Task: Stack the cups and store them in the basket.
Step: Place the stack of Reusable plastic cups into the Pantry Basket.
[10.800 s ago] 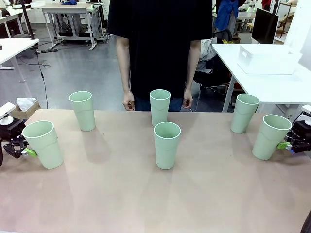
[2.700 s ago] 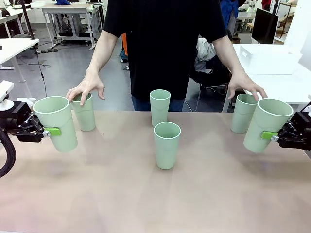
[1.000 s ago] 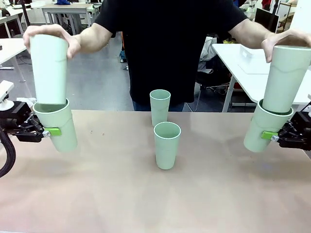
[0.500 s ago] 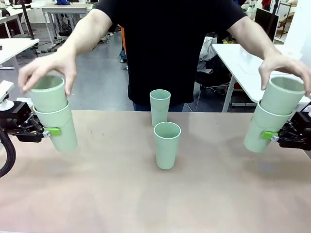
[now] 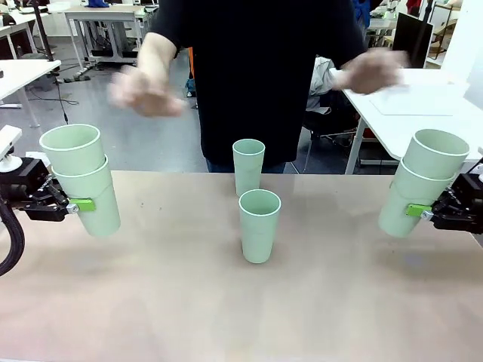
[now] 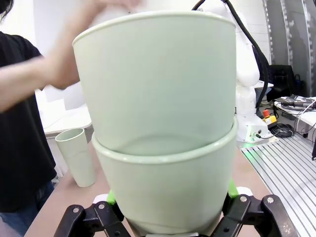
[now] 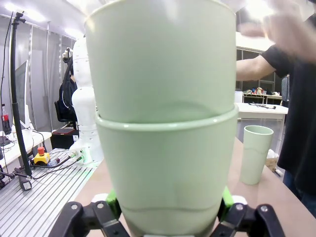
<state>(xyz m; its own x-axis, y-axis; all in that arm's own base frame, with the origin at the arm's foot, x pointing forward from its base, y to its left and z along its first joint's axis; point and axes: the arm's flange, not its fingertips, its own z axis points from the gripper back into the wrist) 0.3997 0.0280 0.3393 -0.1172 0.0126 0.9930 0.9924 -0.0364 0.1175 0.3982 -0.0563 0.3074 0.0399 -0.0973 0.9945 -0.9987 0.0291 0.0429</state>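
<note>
Front view: the person's hands (image 5: 143, 94), on the top cups half a second ago, are now lifted off and blurred. Each top cup sits nested in a held one. The left pincer (image 5: 72, 205) pinches the left stack (image 5: 79, 181) at the worktop's (image 5: 241, 317) left edge. The right pincer (image 5: 423, 213) pinches the right stack (image 5: 423, 181) at the right edge. Both stacks tilt outward. The near middle cup (image 5: 259, 225) and the far middle cup (image 5: 248, 166) stand upright, with bare worktop to either side. A pale boxy shape (image 5: 411, 102) far right may be the basket.

Left wrist view: green pads (image 6: 111, 197) press the lower cup's sides.

Right wrist view: the grip is the same, and a standing cup (image 7: 256, 153) is well apart.
</note>
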